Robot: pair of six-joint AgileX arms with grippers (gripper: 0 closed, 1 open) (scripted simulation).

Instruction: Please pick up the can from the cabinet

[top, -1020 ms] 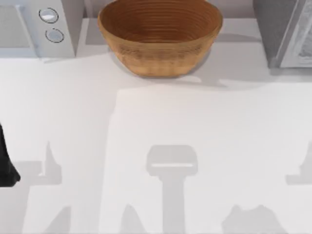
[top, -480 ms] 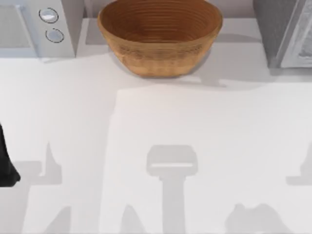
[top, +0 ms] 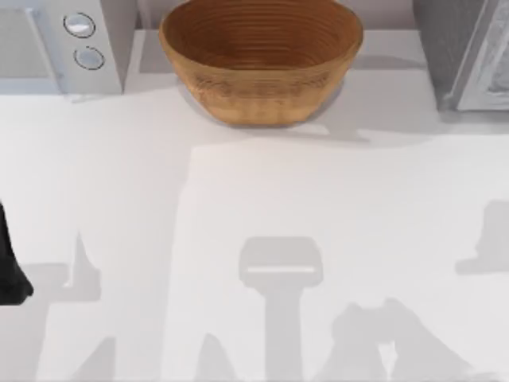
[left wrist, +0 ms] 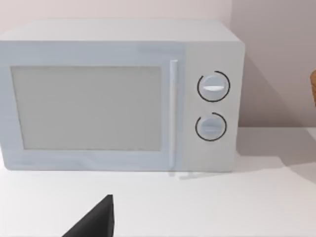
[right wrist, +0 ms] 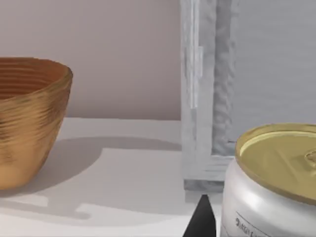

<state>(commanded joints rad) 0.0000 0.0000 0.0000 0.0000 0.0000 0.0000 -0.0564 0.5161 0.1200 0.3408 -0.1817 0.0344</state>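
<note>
Beside grey ribbed cabinet [right wrist: 247, 74]: cylindrical metal can [right wrist: 276, 187], gold lid.

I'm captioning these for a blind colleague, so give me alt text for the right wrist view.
A silver can with a gold lid sits very close to the camera, in front of a grey cabinet. A dark tip of the right gripper shows beside the can. A brown ribbed bowl stands farther off on the white table, against a plain wall.
</note>
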